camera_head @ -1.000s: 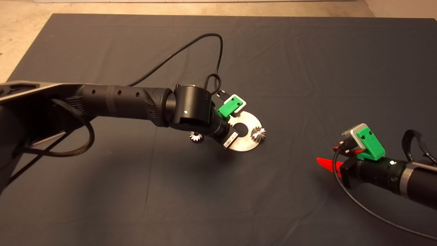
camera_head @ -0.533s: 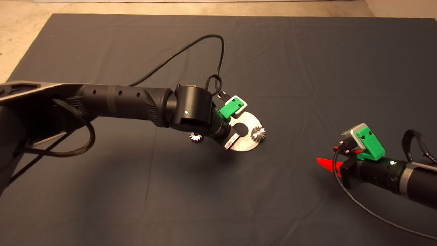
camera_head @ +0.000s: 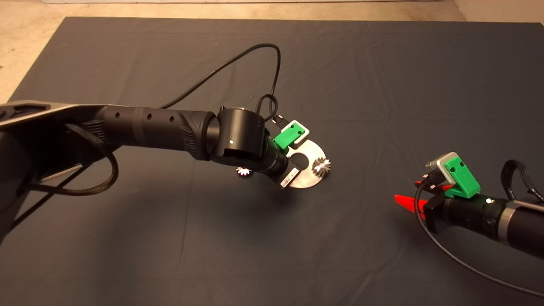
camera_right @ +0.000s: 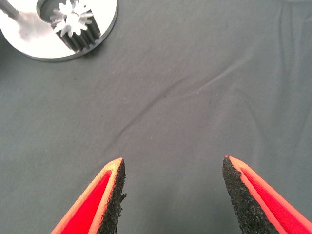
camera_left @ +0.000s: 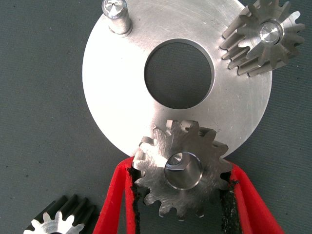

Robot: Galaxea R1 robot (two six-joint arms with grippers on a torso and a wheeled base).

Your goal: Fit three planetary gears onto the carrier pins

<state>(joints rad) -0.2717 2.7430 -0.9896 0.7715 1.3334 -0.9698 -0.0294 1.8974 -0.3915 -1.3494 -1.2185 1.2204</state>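
Fingers [camera_left: 122, 195] of the left gripper [camera_left: 181, 195] are clamped on one of the planetary gears [camera_left: 181, 175], black pads pressed into its teeth from both sides; that held gear hangs above the rim of the silver plate [camera_left: 122, 97], and a round shiny pin end shows inside its centre hole, though it is not yet seated; in the head view this gripper [camera_head: 285, 168] is hidden under its own wrist, over the plate's [camera_head: 312, 149] 8 o'clock edge near the mat's [camera_head: 382, 85] centre, the left arm [camera_head: 148, 127] reaching in from 9 o'clock; a second gear [camera_left: 261, 36] sits on a pin at the plate's 4 o'clock side in the head view [camera_head: 321, 165], the pin's flat end showing in its bore; one of the carrier pins [camera_left: 116, 14] stands bare and upright on the plate; a large round hole [camera_left: 179, 73] opens at the plate's middle, between the three; the third gear [camera_left: 61, 219] lies on the mat off the plate, just beside the left gripper's finger, at 9 o'clock of the plate in the head view [camera_head: 243, 171]; a black cable [camera_head: 255, 59] loops up from the left wrist toward 12 o'clock; right gripper [camera_right: 173, 195] hangs over bare mat well apart from the plate at 4 o'clock [camera_head: 410, 203], fingers spread wide with nothing between them.
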